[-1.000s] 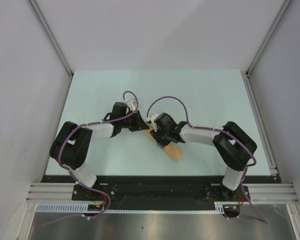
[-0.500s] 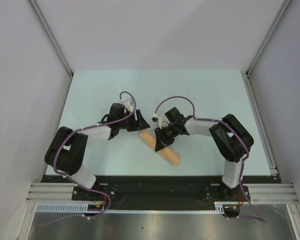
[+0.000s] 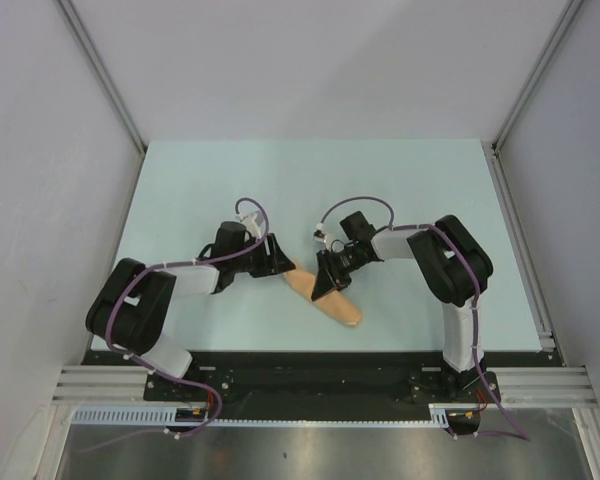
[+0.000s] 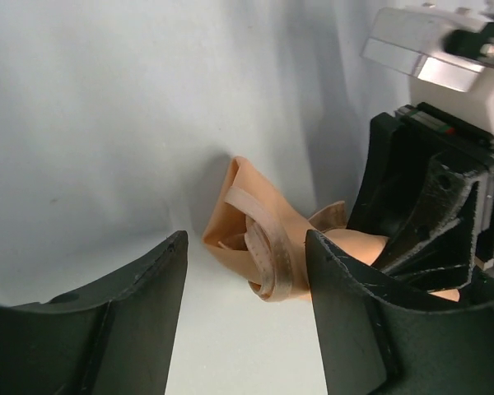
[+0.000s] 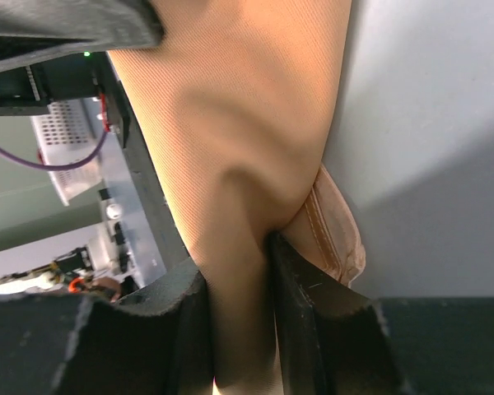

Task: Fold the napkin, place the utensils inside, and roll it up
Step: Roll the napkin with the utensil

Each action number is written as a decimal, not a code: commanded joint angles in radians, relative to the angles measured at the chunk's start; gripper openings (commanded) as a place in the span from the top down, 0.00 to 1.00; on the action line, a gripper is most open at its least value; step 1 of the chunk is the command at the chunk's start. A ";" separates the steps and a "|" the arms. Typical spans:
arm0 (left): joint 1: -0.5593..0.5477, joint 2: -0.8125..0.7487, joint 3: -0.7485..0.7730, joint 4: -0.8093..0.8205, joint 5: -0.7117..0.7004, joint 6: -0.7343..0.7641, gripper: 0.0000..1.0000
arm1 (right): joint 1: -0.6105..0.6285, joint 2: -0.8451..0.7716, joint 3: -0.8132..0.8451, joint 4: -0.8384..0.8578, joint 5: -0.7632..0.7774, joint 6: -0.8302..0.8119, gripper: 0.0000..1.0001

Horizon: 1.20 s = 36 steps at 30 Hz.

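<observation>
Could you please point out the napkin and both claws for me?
napkin [image 3: 346, 312]: top view, bare near end of roll.
left claw [image 4: 245, 245]: left wrist view, midway between fingertips.
right claw [image 5: 235, 265]: right wrist view, midway between fingertips.

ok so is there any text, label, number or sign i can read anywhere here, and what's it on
None: no view shows a readable word, brand, number or sign.
The napkin is plain, with no print.
The grey box at the left of the right wrist view is too blurred to tell if it carries any marking.
</observation>
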 commanded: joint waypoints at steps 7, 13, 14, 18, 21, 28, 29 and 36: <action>-0.001 -0.042 -0.028 0.184 0.048 -0.052 0.37 | -0.020 0.087 0.039 -0.041 0.017 -0.023 0.66; -0.013 0.008 -0.025 0.245 0.117 -0.066 0.54 | -0.025 0.101 0.042 -0.047 0.025 -0.025 0.66; -0.013 0.016 -0.026 0.254 0.124 -0.072 0.64 | -0.028 0.101 0.044 -0.047 0.026 -0.023 0.65; -0.013 0.038 -0.020 0.265 0.127 -0.075 0.92 | -0.036 0.085 0.047 -0.049 0.023 -0.019 0.61; -0.013 0.051 -0.008 0.258 0.127 -0.075 1.00 | -0.046 0.050 0.066 -0.079 0.030 -0.023 0.49; -0.015 0.085 0.038 0.221 0.112 -0.067 1.00 | -0.063 -0.068 0.152 -0.225 0.126 -0.068 0.30; -0.013 0.091 0.043 0.215 0.108 -0.067 1.00 | -0.063 -0.085 0.159 -0.236 0.170 -0.069 0.30; -0.011 0.123 0.069 0.187 0.089 -0.076 1.00 | -0.002 -0.283 0.136 -0.215 0.431 -0.077 0.28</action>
